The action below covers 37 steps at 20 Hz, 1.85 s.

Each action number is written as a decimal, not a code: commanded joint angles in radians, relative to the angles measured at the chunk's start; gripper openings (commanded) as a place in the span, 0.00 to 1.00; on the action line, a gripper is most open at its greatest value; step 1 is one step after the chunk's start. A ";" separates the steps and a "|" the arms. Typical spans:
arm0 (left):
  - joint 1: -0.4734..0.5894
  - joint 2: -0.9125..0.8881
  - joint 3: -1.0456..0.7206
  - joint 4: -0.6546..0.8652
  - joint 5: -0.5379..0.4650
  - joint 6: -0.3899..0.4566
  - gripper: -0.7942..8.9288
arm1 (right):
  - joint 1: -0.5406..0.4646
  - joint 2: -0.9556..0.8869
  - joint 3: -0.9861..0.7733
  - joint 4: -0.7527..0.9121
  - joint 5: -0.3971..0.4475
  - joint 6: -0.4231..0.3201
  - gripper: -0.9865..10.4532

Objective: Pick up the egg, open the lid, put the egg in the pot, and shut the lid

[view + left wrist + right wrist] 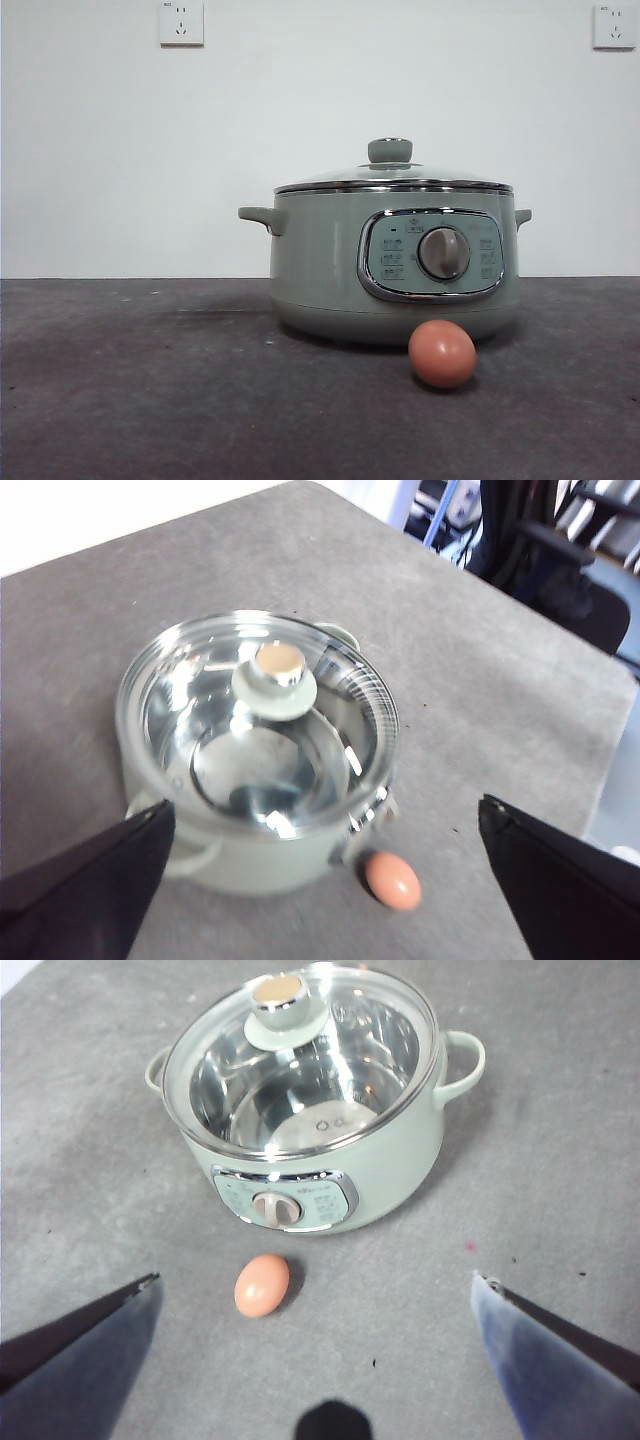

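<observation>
Reddish-brown egg (262, 1285) lies on table ahead of wide-spread right gripper (315, 1360), untouched.

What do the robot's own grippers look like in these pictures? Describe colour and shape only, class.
Only jaws show. The left gripper has two flat black jaws tapering to pointed, wedge-like tips. The right gripper has the same wedge shape, dark with a bluish-grey sheen on the inner faces. No cables or markings are visible on either. The front view shows no arm.
</observation>
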 commanded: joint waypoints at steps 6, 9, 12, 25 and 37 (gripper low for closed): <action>-0.106 0.439 0.370 0.008 -0.084 0.092 0.91 | 0.000 0.007 0.004 -0.015 -0.005 0.006 0.69; -0.122 0.558 0.440 0.018 -0.098 0.096 0.91 | 0.000 0.013 0.004 -0.016 -0.005 0.006 0.69; -0.134 0.627 0.443 0.072 -0.099 0.098 0.91 | 0.000 0.027 0.004 -0.013 -0.005 0.006 0.69; -0.166 0.761 0.443 0.189 -0.169 0.105 0.89 | 0.000 0.052 0.004 -0.014 -0.004 0.006 0.69; -0.185 0.792 0.443 0.178 -0.176 0.105 0.51 | 0.000 0.060 0.004 -0.013 -0.003 0.006 0.69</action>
